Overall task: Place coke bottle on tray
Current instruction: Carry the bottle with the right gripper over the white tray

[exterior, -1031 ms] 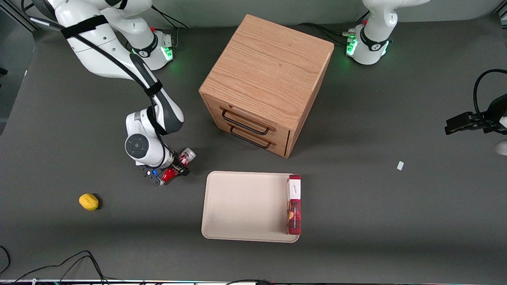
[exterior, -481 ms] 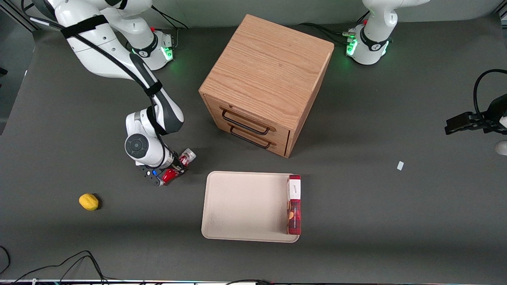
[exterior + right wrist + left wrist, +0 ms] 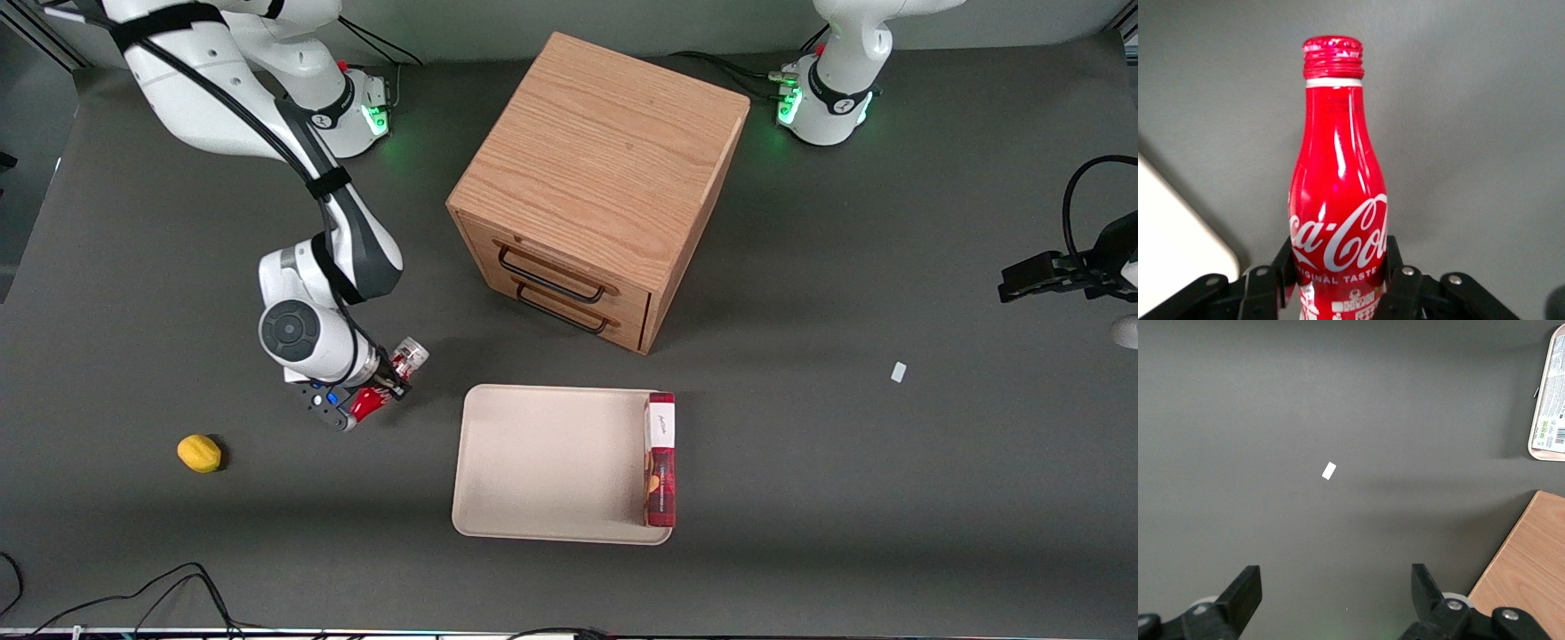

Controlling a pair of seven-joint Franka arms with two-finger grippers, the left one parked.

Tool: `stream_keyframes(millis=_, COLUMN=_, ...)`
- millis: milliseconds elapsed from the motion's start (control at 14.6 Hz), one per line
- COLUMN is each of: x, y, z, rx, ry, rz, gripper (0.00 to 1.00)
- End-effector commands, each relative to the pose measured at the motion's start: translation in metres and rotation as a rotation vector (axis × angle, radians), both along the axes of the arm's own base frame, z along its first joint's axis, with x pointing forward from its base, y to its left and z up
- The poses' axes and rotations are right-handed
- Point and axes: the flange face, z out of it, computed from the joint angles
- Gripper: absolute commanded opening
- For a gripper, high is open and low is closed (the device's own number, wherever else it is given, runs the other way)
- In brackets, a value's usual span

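Coke bottle [image 3: 384,382] sits pinched between the two fingers of the gripper [image 3: 380,388], which squeeze its red body. It hangs in the air, just beside the tray [image 3: 542,462], off toward the working arm's end of the table. A long red box [image 3: 660,460] rests on the tray's edge. A wooden cabinet [image 3: 596,187] stands farther from the camera than the tray.

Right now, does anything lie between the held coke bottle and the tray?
No. In the front view, only bare dark table separates the coke bottle, clamped in the gripper, from the tray.
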Motion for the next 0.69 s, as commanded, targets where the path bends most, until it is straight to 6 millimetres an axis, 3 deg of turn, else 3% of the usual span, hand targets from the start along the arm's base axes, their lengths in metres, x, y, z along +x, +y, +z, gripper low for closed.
stream_keyframes(millis=0, x=0.021, y=0.001, z=0.071, rx=-0.008, ry=0.007, rz=0.102, gripper=0.05)
stream_keyframes(millis=412, x=0.041, y=0.019, z=0.191, rx=0.026, ry=-0.046, rz=0.338, gripper=0.06)
stream_keyframes(millis=481, x=0.042, y=0.029, z=0.207, rx=0.039, ry=-0.072, rz=0.383, gripper=0.06)
stream_keyframes(millis=618, x=0.049, y=0.045, z=0.217, rx=0.048, ry=-0.108, rz=0.472, gripper=0.07)
